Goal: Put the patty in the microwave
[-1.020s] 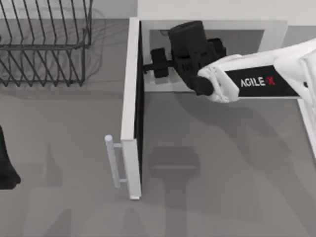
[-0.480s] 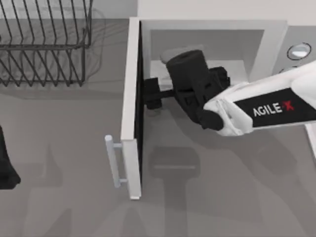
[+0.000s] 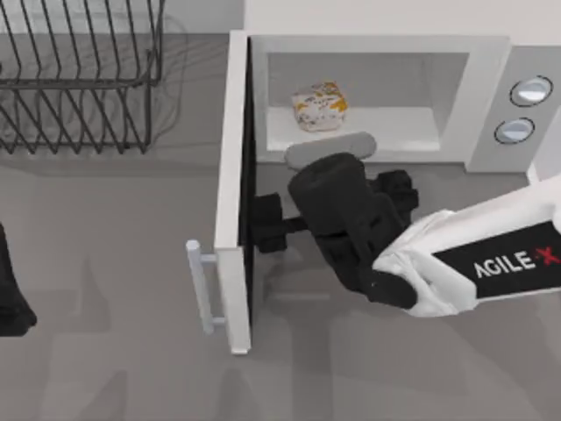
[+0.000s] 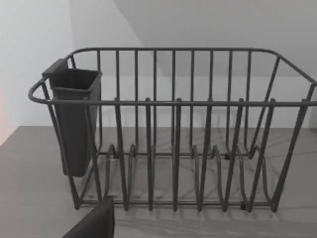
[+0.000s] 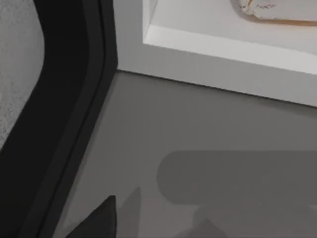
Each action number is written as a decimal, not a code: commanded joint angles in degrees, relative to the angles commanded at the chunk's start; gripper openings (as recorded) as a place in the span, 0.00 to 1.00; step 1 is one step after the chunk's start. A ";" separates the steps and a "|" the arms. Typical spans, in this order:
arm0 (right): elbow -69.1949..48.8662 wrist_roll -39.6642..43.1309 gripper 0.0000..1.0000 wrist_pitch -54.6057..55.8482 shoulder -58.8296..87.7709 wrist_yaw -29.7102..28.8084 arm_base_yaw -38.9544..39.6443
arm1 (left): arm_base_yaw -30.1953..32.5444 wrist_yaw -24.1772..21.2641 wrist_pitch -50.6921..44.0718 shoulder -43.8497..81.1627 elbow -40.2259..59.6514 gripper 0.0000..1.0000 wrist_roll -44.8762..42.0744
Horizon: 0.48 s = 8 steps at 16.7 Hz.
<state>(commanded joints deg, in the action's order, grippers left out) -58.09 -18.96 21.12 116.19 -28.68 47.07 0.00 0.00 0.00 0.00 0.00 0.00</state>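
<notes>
Patty inside the microwave, right gripper outside by the open door.

A black wire dish rack point(image 3: 79, 74) stands at the desk's far left corner; the microwave point(image 3: 491, 61) fills the far right, its door point(image 3: 235, 193) swung out toward the near edge. The patty point(image 3: 320, 107) lies on the cavity floor, apart from the right gripper point(image 3: 266, 224), which holds nothing; its opening I cannot tell. The left arm is parked at the left edge.
</notes>
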 joint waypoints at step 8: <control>7.17 -1.70 1.00 2.18 -0.71 -5.21 2.51 | 0.00 0.00 0.00 0.00 0.00 1.00 0.00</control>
<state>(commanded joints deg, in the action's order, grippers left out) -50.92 -20.66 23.30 115.48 -33.89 49.58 0.00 0.00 0.00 0.00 0.00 0.00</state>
